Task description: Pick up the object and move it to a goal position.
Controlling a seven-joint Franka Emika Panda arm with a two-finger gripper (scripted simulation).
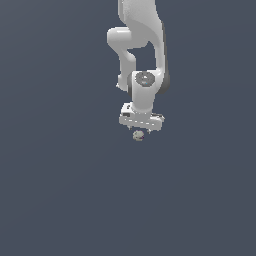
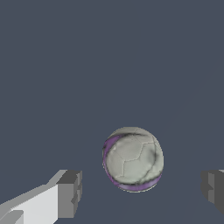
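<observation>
We see the ball [image 2: 133, 159] sitting between the two fingers [image 2: 70, 194] of our gripper [image 2: 142, 190]. The fingers are wide apart and do not touch it. The floor [image 1: 60, 190] is dark grey.

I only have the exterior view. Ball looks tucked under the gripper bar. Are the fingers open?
Observer: Yes. In the wrist view the fingers stand wide apart, a gap on each side of the ball.
Operator: Touching it?
Observer: No, neither pad touches the ball.
Operator: Centred?
Observer: Roughly between them; the gripper sits just above it.
Operator: Markings?
Observer: Pale grey panels with a purple band along the edge.
</observation>
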